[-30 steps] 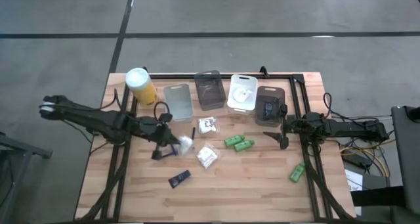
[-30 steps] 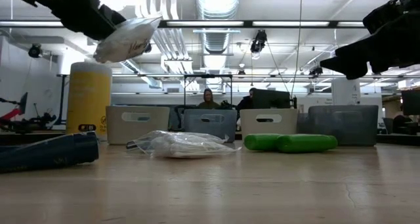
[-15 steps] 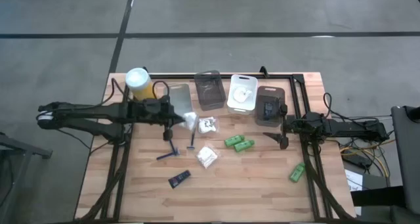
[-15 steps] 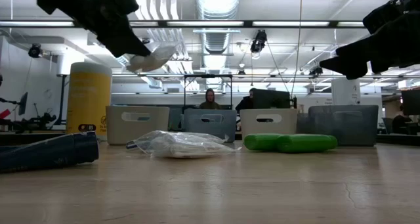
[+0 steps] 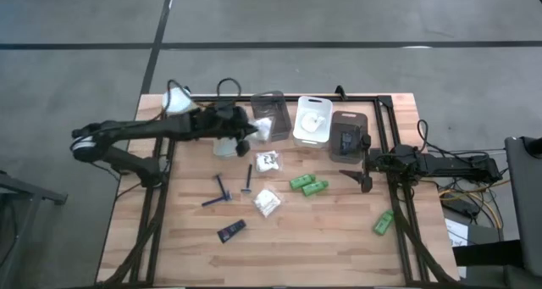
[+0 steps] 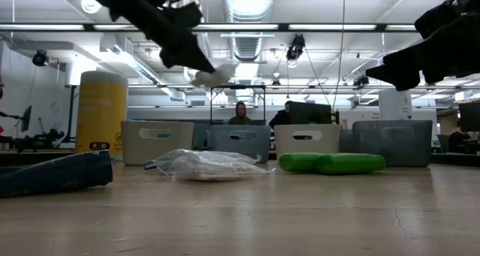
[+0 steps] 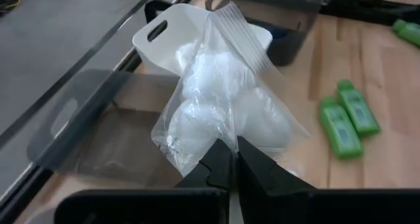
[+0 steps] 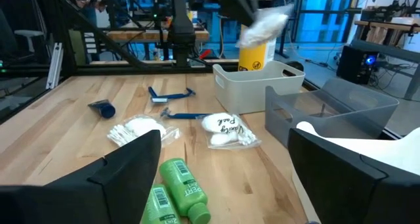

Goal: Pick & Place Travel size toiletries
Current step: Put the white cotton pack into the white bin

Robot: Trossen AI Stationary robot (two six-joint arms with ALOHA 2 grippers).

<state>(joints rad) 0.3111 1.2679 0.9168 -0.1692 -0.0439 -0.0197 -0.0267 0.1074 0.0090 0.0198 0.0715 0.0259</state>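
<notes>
Since the clear packet of white cotton (image 7: 226,115) hangs pinched by its lower edge in the shut left gripper (image 5: 251,130) over the bins at the bench's far edge, centre it above one bin before letting go. Right gripper (image 5: 366,172), wide open, waits near the right edge.

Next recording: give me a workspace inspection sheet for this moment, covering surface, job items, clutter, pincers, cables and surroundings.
Surface: pale wooden slatted table with a black frame.
Job's things: clear plastic packet of white puffs held in the air over the dark grey bin; two blue razors, two more white packets, three green tubes and a dark sachet lie on the table.
Clutter: tall yellow canister at the back left corner.
Pincers: left pincer shut on the packet; right pincer open, empty, at the right edge.
Cables: black loops on the left arm; a bundle right of the table.
Surroundings: people seated behind the table.
</notes>
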